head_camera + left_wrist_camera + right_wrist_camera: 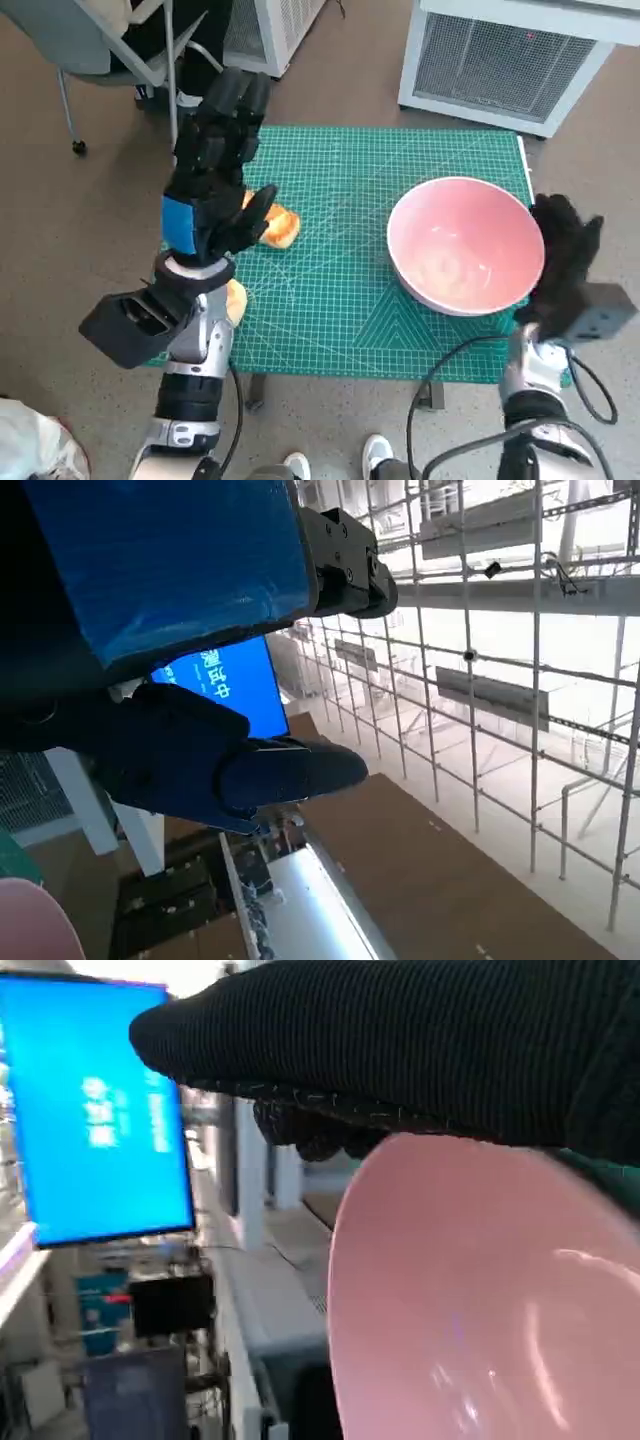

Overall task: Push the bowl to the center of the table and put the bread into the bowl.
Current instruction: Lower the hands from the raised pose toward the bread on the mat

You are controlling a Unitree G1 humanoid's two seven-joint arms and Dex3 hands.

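Observation:
The pink bowl (465,245) stands on the right part of the green mat (340,300), near its right edge; it also fills much of the right wrist view as the bowl (480,1300). My gloved right hand (563,262) rests against the bowl's right rim, with the glove (420,1050) outside it and holding nothing. An orange-brown bread (280,226) lies on the mat's left part, half hidden behind my left hand (215,165). That hand is raised above the table, fingers spread, with nothing in it. The left wrist view shows its black fingers (250,770) and a sliver of the bowl (30,925).
A second orange piece (236,300) shows by the mat's left edge, under my left wrist. White cabinets (500,60) stand beyond the table, and a chair (100,50) at the far left. A person's shoes (375,455) are at the near edge. Cables (450,390) hang by my right arm.

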